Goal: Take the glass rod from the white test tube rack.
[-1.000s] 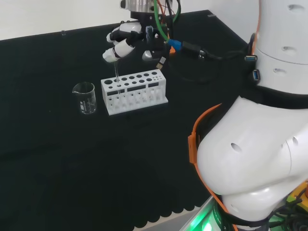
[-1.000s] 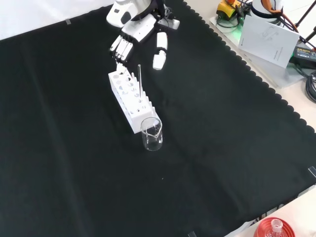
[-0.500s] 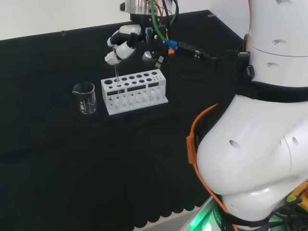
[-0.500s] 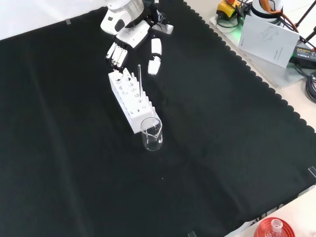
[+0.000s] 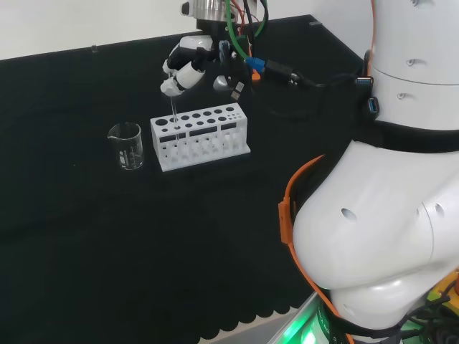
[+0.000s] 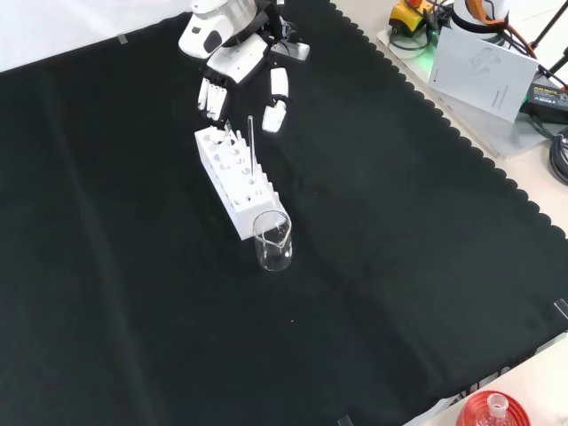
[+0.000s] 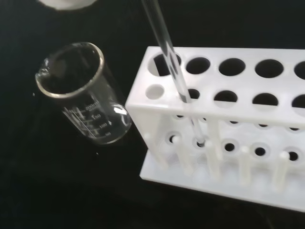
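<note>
Glass rod, thin and clear [image 7: 167,52], is standing nearly upright in a hole at the beaker end of the white plastic test tube rack [image 5: 200,135], its foot resting at the rack's base plate in the wrist view. Beneath everything, the black cloth-covered worktop [image 6: 399,266] is lying open on most sides, with its scalloped edge well apart from the ware. On it, the rack is sitting near the middle, and a small clear glass beaker with printed markings [image 6: 272,240] is standing just beside the rack's end, close to the rod's hole. Above the rack, the black and white hand [image 5: 185,68] is hovering at the level of the rod's top; its fingers [image 6: 213,93] are hanging partly curled and spread apart from the thumb, holding nothing, and in the front view the rod's tip is showing in the gap between them without touching. By my judgement the reach is in hand and the grasp is not yet made: the next move is calling for the fingers and thumb to be closing round the rod's upper part, then a straight lift along the rod's own line so it is clearing the hole without dragging the rack. Room overhead is looking free; the beaker is the one near neighbour to be avoiding.
</note>
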You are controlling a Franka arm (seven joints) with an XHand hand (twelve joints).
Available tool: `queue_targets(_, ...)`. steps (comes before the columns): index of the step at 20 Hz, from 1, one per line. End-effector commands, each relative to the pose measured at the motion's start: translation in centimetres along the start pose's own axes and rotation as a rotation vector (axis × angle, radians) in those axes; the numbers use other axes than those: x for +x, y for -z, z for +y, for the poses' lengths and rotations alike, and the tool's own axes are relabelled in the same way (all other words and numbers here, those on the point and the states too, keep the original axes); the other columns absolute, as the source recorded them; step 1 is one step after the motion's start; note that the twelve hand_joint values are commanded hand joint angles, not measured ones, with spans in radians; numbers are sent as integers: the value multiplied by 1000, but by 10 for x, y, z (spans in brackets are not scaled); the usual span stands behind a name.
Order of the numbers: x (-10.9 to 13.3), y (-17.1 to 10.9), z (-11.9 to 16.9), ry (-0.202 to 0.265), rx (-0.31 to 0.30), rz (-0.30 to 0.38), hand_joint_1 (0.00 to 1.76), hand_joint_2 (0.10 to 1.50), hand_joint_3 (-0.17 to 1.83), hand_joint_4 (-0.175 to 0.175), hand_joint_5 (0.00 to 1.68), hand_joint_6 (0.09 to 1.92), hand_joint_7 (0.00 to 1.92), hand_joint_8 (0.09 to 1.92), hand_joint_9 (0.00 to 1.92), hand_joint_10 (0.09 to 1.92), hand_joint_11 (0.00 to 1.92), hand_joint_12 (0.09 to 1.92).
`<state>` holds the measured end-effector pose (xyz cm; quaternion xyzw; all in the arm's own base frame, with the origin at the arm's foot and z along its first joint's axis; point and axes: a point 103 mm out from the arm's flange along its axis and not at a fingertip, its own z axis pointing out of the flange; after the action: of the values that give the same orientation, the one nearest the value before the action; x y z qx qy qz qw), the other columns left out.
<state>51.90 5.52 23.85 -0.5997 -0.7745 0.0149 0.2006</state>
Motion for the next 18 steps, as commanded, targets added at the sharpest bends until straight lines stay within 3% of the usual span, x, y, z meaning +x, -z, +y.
queue_targets(1,4,-2,3,8,-14,-3,795,740,494,-167,525,321,685,723,817,645,631,1261)
queue_targets(7,5,-3,3,6,-19,-22,818,721,550,-175,510,665,812,719,919,631,727,1236)
queue_targets(12,15,-5,9,19,-67,-43,888,718,583,-175,689,835,994,688,1083,591,925,1159)
queue_targets(17,22,-3,12,22,-107,-73,1020,713,630,-175,880,829,1161,633,1287,466,1200,982)
queue_targets(18,23,-2,13,23,-109,-76,1074,784,535,-175,937,878,1188,624,1319,440,1247,952)
